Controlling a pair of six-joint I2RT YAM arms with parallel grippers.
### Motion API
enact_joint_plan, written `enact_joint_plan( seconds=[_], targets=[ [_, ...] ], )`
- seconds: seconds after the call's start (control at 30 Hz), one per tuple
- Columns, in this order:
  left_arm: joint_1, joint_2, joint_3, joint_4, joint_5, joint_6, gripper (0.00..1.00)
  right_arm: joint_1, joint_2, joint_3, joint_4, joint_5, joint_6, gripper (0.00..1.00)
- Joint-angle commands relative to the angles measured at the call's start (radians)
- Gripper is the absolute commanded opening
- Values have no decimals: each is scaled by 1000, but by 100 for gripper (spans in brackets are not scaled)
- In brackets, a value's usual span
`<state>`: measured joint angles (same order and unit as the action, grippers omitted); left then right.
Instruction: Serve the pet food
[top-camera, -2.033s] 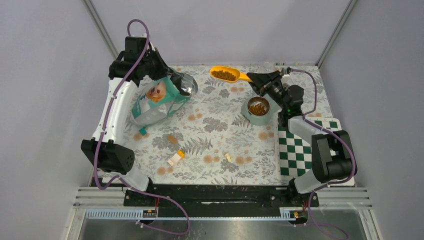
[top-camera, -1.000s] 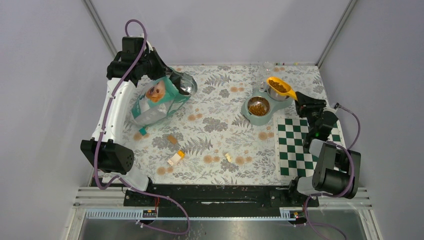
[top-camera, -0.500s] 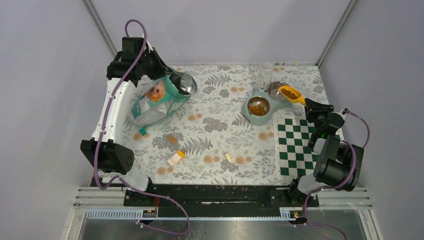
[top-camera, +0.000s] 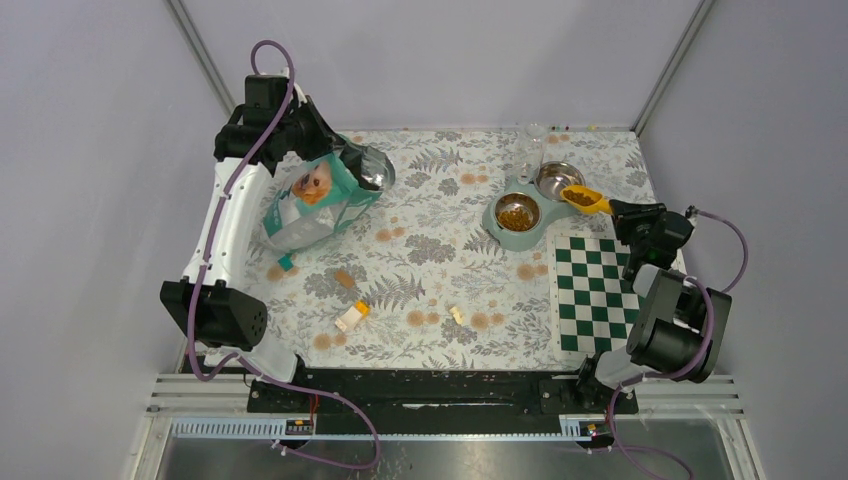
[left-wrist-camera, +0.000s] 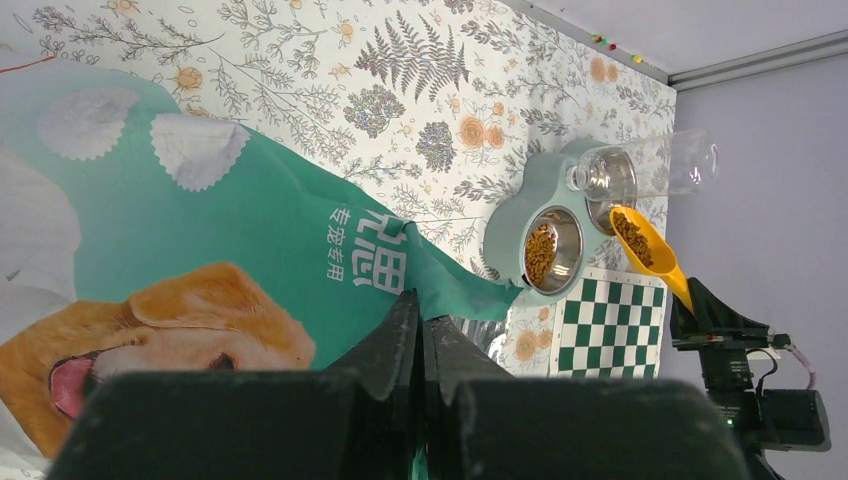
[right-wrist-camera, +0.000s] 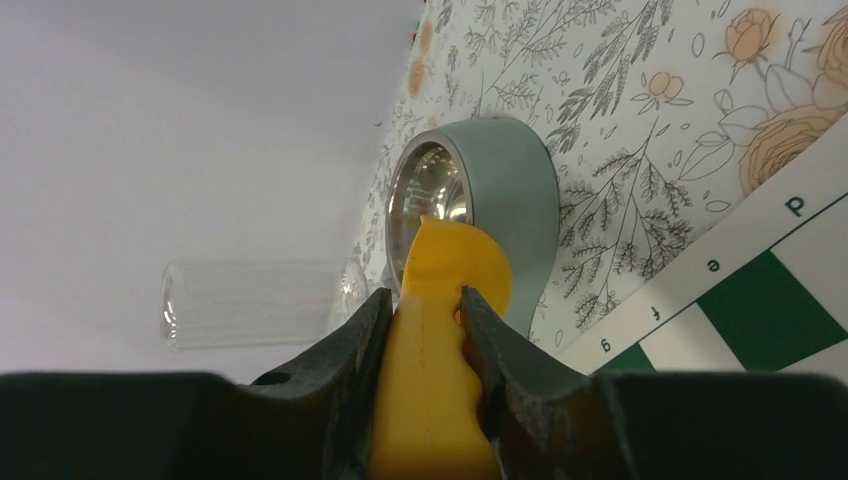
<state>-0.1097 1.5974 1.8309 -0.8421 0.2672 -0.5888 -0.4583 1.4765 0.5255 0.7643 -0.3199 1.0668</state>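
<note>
Pet food (top-camera: 516, 214) already in one feeder bowl (top-camera: 498, 213), right centre of frame; more in yellow scoop (top-camera: 583, 198) clamped in right hand (right-wrist-camera: 425, 335), over bare second bowl (top-camera: 552, 177), unpoured; left hand (left-wrist-camera: 420, 335) pinched shut on teal bag (left-wrist-camera: 200, 250), upper left.

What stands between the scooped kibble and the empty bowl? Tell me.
Nothing visible. The right hand holds the yellow scoop of kibble at the empty bowl's rim; the clear bottle stands beyond it, off the path.
</note>
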Motion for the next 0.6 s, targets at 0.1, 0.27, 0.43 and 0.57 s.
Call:
enact_joint_plan(
  seconds=[0.1, 0.27, 0.43, 0.57],
  targets=[
    [1, -80, 18, 181, 45, -25, 0, 1, -53, 114, -180, 65, -112, 0],
    [1, -81, 21, 187, 50, -28, 0, 30, -74, 183, -292, 121, -166, 0],
    [2, -84, 10, 188, 54, -27, 0, 76, -79, 241, -376, 175, -228, 0],
    [1, -82, 10, 189, 58, -25, 0, 119, -91, 296, -438, 221, -289, 0]
  ],
)
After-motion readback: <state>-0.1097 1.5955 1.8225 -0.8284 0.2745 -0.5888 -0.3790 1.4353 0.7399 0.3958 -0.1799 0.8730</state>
